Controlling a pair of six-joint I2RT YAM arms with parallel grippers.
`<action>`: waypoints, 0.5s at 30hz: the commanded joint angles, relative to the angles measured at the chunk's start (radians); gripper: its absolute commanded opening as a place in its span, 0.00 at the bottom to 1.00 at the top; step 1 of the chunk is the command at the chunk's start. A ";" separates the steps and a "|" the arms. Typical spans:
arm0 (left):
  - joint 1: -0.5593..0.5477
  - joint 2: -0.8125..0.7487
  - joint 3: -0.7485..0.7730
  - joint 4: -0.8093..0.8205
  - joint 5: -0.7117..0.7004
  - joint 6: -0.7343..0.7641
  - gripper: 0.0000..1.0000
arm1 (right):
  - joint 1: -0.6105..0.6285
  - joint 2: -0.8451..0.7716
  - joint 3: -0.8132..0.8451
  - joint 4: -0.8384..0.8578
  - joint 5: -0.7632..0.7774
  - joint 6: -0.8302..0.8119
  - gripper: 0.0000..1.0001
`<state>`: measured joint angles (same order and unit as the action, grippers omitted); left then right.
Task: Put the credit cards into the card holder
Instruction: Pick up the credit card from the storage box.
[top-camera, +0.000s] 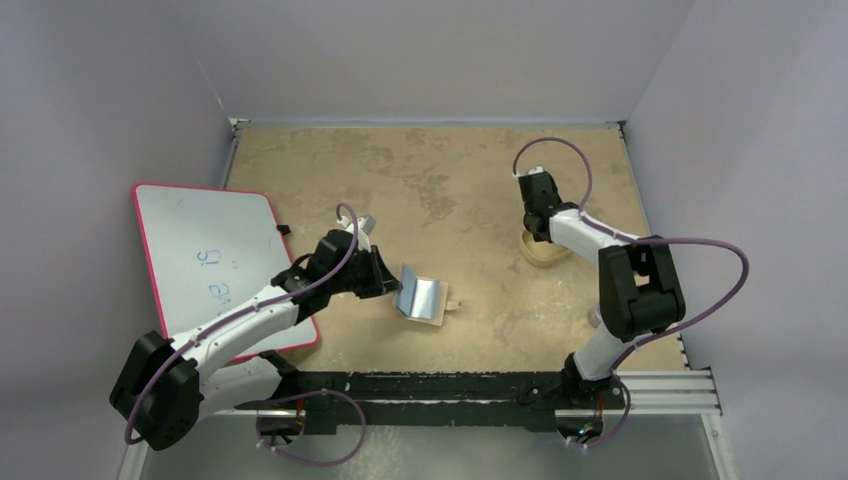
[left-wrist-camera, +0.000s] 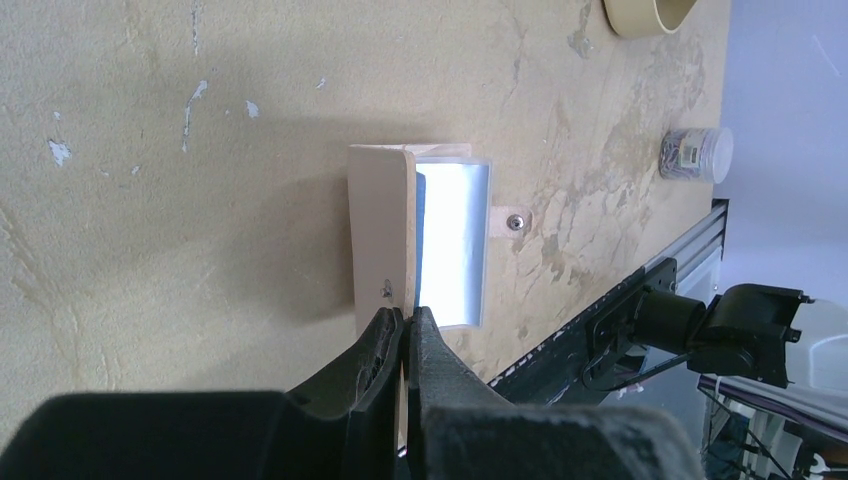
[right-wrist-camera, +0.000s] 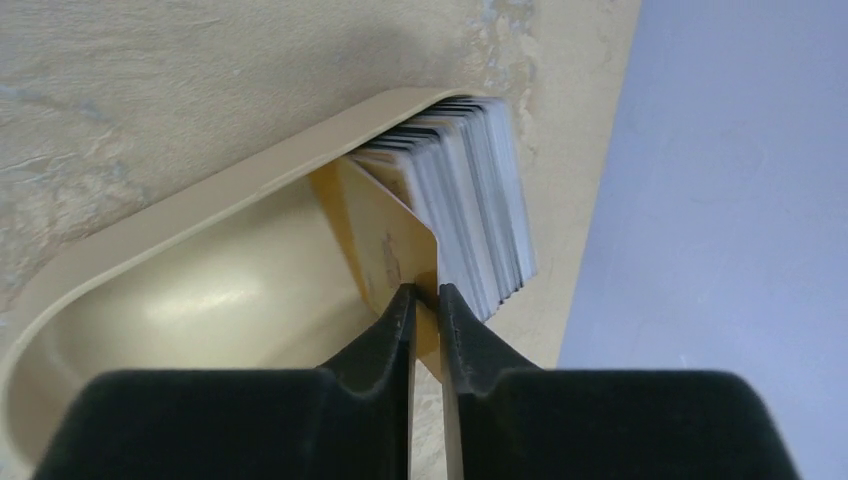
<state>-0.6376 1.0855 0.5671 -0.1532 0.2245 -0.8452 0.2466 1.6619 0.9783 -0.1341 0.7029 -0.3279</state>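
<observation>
Left claw (top-camera: 386, 277) at the open card holder (top-camera: 420, 298), right claw (top-camera: 536, 236) over tan tray (top-camera: 553, 257).

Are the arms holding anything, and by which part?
The left end effector pinches the wallet by the edge of its raised flap; the right end effector pinches a gold card by its near edge.

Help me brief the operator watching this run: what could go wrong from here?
The right gripper pinches one gold card leaning against the packed stack in the tray; lifting may drag neighbours out. The left gripper holds only the card holder flap's edge, which could slip and fall shut.
</observation>
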 joint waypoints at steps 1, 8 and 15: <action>-0.003 -0.015 0.026 0.029 -0.006 0.003 0.00 | -0.002 -0.026 0.094 -0.122 -0.064 0.074 0.07; -0.004 -0.009 0.011 0.067 0.002 -0.035 0.00 | 0.017 -0.101 0.169 -0.325 -0.277 0.193 0.00; -0.003 0.011 0.004 0.117 -0.013 -0.074 0.00 | 0.024 -0.217 0.215 -0.360 -0.481 0.325 0.00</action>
<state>-0.6373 1.0908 0.5667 -0.1314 0.2207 -0.8795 0.2619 1.5261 1.1294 -0.4515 0.3702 -0.1280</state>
